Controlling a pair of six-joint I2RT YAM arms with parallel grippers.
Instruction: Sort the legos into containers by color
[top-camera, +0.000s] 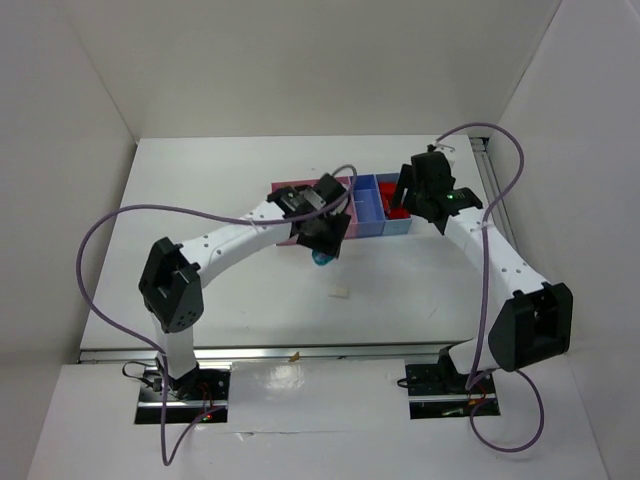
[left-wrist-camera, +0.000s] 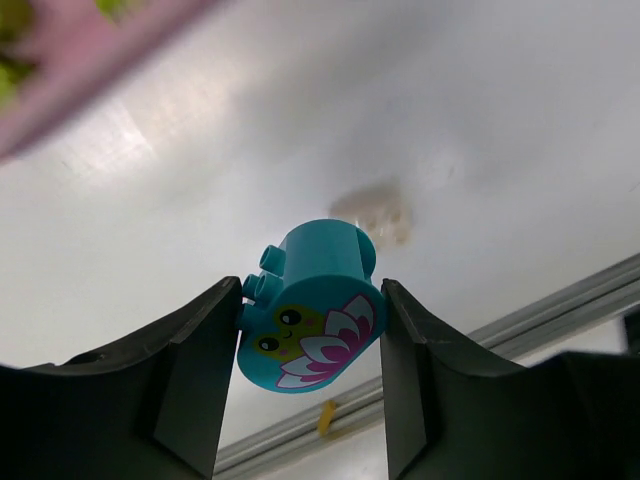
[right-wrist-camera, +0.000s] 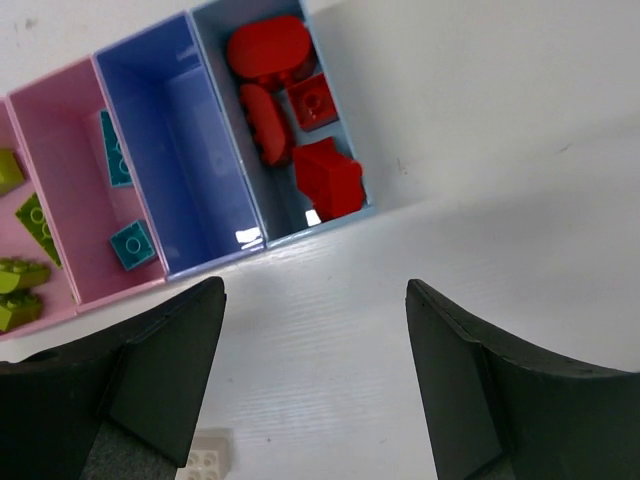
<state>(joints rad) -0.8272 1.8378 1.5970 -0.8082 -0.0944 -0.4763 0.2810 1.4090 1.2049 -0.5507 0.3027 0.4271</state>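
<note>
My left gripper (left-wrist-camera: 305, 340) is shut on a teal-blue lego (left-wrist-camera: 310, 310) with a pink flower and a small face printed on it. The lego hangs above the table, just in front of the containers (top-camera: 322, 259). A cream-white lego (top-camera: 340, 293) lies on the table nearer the arms, and it also shows at the bottom of the right wrist view (right-wrist-camera: 205, 460). My right gripper (right-wrist-camera: 315, 300) stands open and empty above the table, at the right edge of the light blue container (right-wrist-camera: 318, 226), which holds several red legos (right-wrist-camera: 325, 175).
The containers stand in a row at the back. The blue one (right-wrist-camera: 175, 150) is empty, the narrow pink one (right-wrist-camera: 65, 150) holds teal legos (right-wrist-camera: 132, 243), and the wide pink one (top-camera: 285, 185) holds yellow-green legos (right-wrist-camera: 20, 275). A metal rail (left-wrist-camera: 560, 300) runs along the table's near edge.
</note>
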